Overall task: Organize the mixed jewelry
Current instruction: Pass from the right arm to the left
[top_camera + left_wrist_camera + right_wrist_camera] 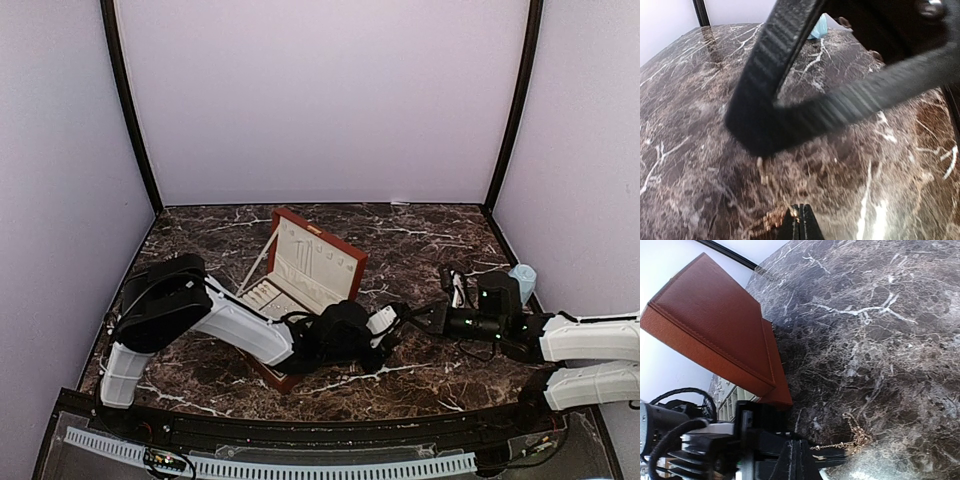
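— Dark marble table; what lies on it?
— A gold chain, near the box; left gripper seems to pinch its end; right gripper is pressed together beside it.

You have on inventory: reddish-brown box, lid open, cream-lined; cream slotted tray in the box's base; pale blue object well right of the box; dark marble desk under the box.
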`<state>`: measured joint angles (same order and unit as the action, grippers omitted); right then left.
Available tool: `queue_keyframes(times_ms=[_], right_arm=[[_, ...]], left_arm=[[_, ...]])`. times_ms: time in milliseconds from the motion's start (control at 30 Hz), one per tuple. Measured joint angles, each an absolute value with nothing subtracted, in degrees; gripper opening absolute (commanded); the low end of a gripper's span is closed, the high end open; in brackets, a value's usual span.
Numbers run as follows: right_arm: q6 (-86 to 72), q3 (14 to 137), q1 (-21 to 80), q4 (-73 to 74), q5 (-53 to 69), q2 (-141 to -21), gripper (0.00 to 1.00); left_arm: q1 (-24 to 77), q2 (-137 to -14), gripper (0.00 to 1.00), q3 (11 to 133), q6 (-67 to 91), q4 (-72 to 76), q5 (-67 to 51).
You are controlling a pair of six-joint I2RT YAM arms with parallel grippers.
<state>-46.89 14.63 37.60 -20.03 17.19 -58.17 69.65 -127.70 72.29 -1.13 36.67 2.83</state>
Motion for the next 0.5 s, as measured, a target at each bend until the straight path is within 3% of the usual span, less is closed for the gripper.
queue_keyframes(times_ms=[100, 200, 300, 500], right_arm=[[-46.24, 14.72, 37.58, -18.92, 16.25, -58.17, 0.34], [-45.08, 15.18, 37.50, -17.89, 15.22, -58.17, 0.52], [-44.31, 15.29, 37.45, -17.45, 14.50, -58.13, 0.61], [-41.87, 15.25, 37.45, -18.31, 17.80, -56.12, 0.68]], left_arm=[[69.67, -123.48, 0.00, 68.88, -1.06, 34.87, 2.44], [69.63, -117.21, 0.00, 66.41, -0.40, 31.90, 0.80], [68.71, -110.26, 0.00, 65.30, 1.37, 28.71, -2.81], [63.68, -101.89, 0.00, 65.21, 7.60, 22.06, -16.10]])
